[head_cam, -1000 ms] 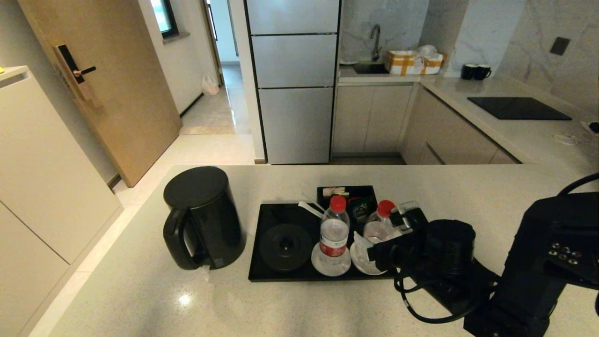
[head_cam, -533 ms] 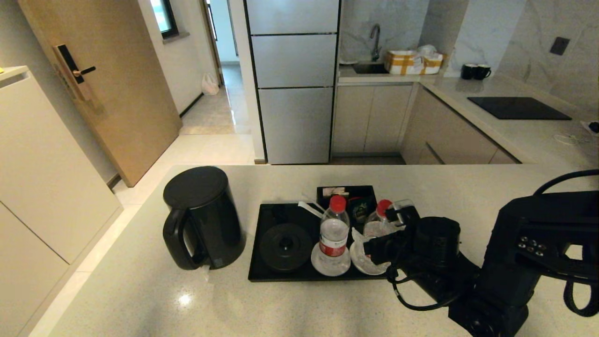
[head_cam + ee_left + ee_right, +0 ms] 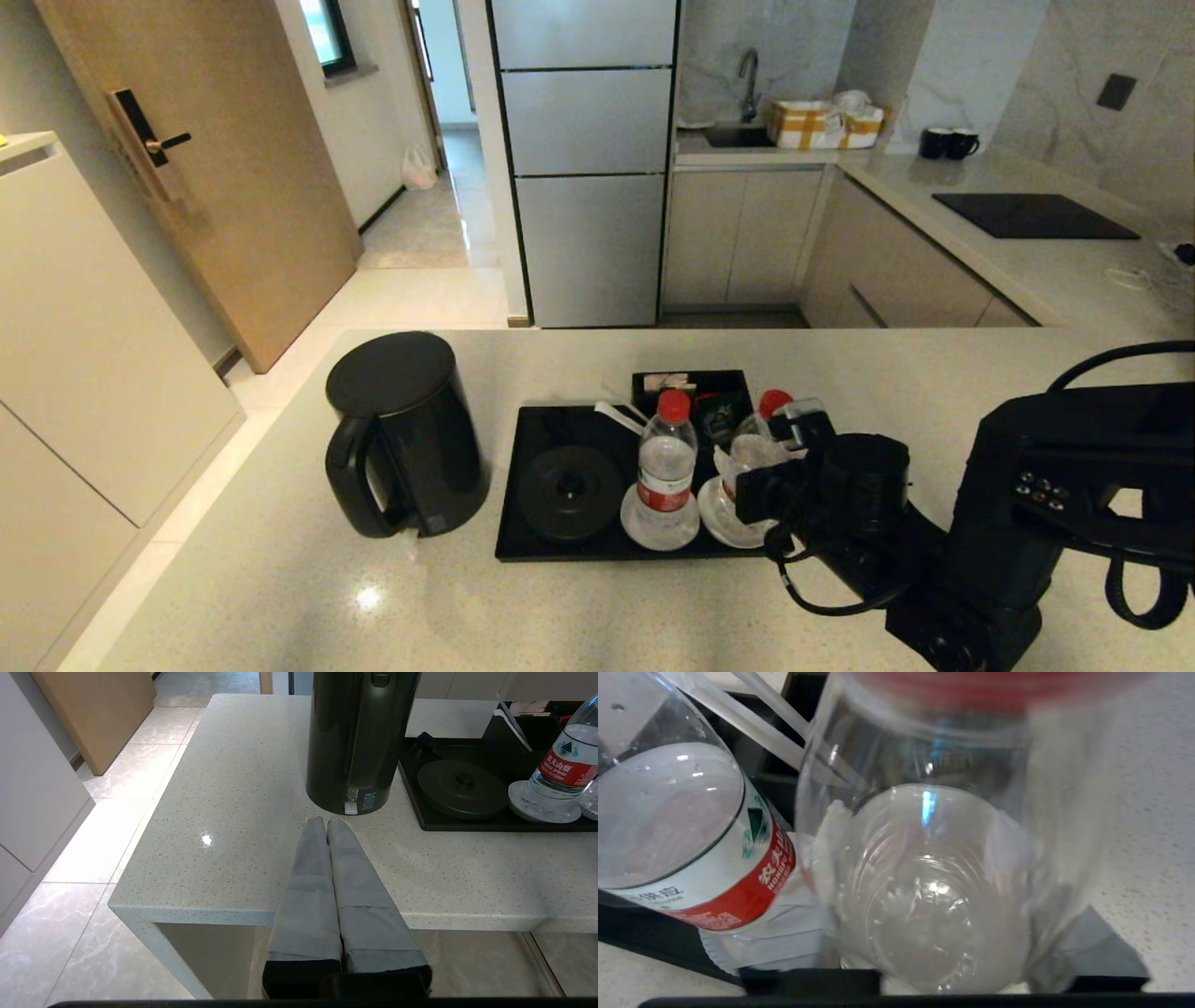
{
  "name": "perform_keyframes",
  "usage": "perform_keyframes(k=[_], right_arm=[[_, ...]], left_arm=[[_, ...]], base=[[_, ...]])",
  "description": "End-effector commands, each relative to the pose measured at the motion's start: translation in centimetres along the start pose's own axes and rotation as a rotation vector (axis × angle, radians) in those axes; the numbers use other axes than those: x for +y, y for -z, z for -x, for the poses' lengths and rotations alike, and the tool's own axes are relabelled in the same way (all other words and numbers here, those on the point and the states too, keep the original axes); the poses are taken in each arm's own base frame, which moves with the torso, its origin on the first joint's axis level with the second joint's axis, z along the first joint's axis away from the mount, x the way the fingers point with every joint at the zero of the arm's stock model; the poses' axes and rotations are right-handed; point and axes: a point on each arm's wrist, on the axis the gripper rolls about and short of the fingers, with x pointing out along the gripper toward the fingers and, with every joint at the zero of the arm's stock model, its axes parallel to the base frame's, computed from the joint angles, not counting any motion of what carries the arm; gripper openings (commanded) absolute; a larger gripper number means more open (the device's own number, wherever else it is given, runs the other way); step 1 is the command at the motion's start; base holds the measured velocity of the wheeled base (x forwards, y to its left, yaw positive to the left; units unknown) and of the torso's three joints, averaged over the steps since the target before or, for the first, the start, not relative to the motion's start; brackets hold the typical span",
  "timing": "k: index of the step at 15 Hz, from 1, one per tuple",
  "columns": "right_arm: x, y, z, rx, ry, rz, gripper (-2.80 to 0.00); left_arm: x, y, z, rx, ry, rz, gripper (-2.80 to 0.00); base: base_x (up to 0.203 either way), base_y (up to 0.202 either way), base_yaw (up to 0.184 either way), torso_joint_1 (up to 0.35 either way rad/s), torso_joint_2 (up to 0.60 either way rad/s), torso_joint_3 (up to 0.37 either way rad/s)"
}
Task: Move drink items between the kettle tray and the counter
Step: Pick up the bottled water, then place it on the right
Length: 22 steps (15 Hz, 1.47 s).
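Two clear water bottles with red caps stand on white coasters on the black kettle tray (image 3: 523, 549). My right gripper (image 3: 771, 457) reaches in from the right and is shut on the right bottle (image 3: 752, 446), which leans slightly. That bottle (image 3: 924, 882) fills the right wrist view, and the left bottle (image 3: 691, 835) stands close beside it. The left bottle (image 3: 667, 467) stands free. A dark sachet (image 3: 719, 416) sits in the tray's small black box (image 3: 691, 383). My left gripper (image 3: 326, 822) is shut and empty, parked over the counter (image 3: 243, 812) edge.
A black kettle (image 3: 401, 431) stands on the counter (image 3: 467, 607) just left of the tray, off its round base (image 3: 569, 492). White straws lean from the box. Behind the counter are a fridge (image 3: 583, 159), cabinets and a side counter with a hob (image 3: 1032, 216).
My right arm has slid left and a little farther in, and its fingers have closed around the right bottle. That bottle has shifted and tipped slightly. The left arm has kept still.
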Motion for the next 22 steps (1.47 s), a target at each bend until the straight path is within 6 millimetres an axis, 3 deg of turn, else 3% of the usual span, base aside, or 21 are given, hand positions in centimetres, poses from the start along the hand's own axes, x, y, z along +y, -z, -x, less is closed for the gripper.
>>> perform_keyframes(k=[1, 5, 9, 10, 12, 14, 16, 18, 22], right_arm=[[0.0, -0.2, 0.1, -0.008, 0.0, -0.002, -2.8], [-0.3, -1.6, 1.7, -0.033, -0.002, -0.014, -2.8], [-0.9, -5.8, 4.5, -0.084, 0.0, -0.034, -2.8], [-1.4, -7.9, 5.8, -0.112, 0.008, -0.043, -2.8], [-3.5, -12.5, 9.0, -0.157, 0.061, -0.062, -2.8], [-7.8, -14.6, 10.9, -0.106, 0.196, -0.079, -2.8], [-12.2, -14.7, 11.8, -0.086, 0.298, -0.108, -2.8], [-13.8, -13.9, 12.0, -0.053, 0.307, -0.123, -2.8], [-16.3, -9.8, 7.2, 0.069, 0.352, -0.151, -2.8]], left_arm=[[0.0, 0.0, 0.0, -0.001, -0.001, 0.001, -2.8], [0.0, 0.0, 0.0, 0.0, 0.001, 0.001, -2.8], [0.0, 0.0, 0.0, 0.0, 0.0, 0.001, -2.8], [0.0, 0.0, 0.0, -0.001, 0.001, 0.001, -2.8], [0.0, 0.0, 0.0, -0.002, 0.001, 0.001, -2.8], [0.0, 0.0, 0.0, -0.002, 0.001, 0.001, -2.8], [0.0, 0.0, 0.0, -0.002, 0.001, 0.001, -2.8], [0.0, 0.0, 0.0, -0.001, -0.001, 0.001, -2.8], [0.0, 0.0, 0.0, -0.001, 0.001, 0.001, -2.8]], base=[[0.0, 0.0, 0.0, 0.0, 0.0, 0.0], [0.0, 0.0, 0.0, 0.0, 0.0, 0.0], [0.0, 0.0, 0.0, 0.0, 0.0, 0.0], [0.0, 0.0, 0.0, 0.0, 0.0, 0.0], [0.0, 0.0, 0.0, 0.0, 0.0, 0.0], [0.0, 0.0, 0.0, 0.0, 0.0, 0.0], [0.0, 0.0, 0.0, 0.0, 0.0, 0.0], [0.0, 0.0, 0.0, 0.0, 0.0, 0.0], [0.0, 0.0, 0.0, 0.0, 0.0, 0.0]])
